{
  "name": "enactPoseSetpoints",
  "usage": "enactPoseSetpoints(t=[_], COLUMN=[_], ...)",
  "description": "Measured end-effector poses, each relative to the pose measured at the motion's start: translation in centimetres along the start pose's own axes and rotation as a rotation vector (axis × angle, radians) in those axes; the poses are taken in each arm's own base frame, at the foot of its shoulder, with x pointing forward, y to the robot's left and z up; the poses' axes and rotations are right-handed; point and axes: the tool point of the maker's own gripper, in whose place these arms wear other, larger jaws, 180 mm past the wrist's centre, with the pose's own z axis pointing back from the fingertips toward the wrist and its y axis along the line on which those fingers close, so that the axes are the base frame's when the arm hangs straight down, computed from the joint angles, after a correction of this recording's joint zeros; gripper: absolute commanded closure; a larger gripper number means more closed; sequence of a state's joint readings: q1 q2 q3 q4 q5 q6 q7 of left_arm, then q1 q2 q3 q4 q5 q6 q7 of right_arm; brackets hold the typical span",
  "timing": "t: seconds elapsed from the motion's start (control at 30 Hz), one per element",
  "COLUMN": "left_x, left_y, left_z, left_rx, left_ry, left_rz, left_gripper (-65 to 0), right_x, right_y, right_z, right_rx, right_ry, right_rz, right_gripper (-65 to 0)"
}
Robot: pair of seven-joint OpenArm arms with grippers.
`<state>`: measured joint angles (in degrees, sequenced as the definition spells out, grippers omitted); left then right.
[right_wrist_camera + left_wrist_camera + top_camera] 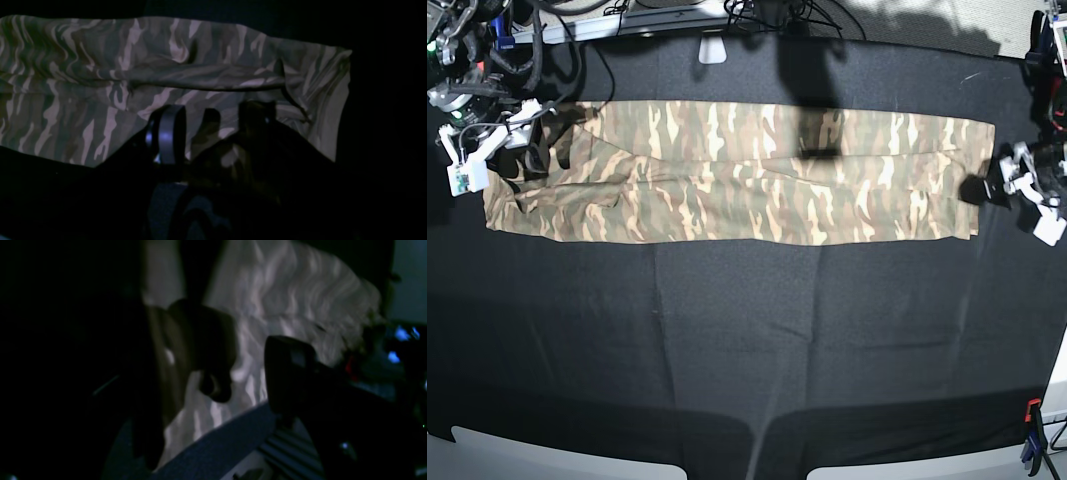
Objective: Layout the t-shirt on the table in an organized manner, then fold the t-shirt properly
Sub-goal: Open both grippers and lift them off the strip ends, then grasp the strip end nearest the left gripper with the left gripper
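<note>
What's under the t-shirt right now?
The t-shirt lies in a long folded band on the black table; only that cloth shows around it. Anything beneath the fabric, and its tucked-in layers, is covered.

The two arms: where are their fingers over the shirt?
The right arm's fingers, at the picture's left, overlap the t-shirt; the left arm's fingers overlap its other end.
</note>
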<state>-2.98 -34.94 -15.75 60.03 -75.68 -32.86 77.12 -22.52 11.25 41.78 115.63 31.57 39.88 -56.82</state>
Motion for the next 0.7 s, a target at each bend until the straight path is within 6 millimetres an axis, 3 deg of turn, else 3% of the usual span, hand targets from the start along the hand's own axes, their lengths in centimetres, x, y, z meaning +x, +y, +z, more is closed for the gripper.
enactPoseSetpoints(t=[0.13, 0.4, 0.7], left_x=[0.3, -0.4, -0.5], left_y=[-0.1, -1.7, -0.7], left_z=[-0.1, -2.5, -1.9], left_rx=[-0.009, -0.078, -0.027], left_ry=[-0.022, -0.040, -0.013], left_rz=[0.004, 0.031, -0.019], left_gripper=[-44.8, -44.8, -44.6], right_x=[0.0, 0.4, 0.4], right_y=[0.0, 0.3, 0.3], right_z=[0.0, 0.1, 0.0], right_rx=[0.002, 0.013, 0.014], right_ry=[-0.001, -0.017, -0.018], right_rz=[-0.001, -0.006, -0.005], right_gripper=[-28.1, -28.1, -28.1])
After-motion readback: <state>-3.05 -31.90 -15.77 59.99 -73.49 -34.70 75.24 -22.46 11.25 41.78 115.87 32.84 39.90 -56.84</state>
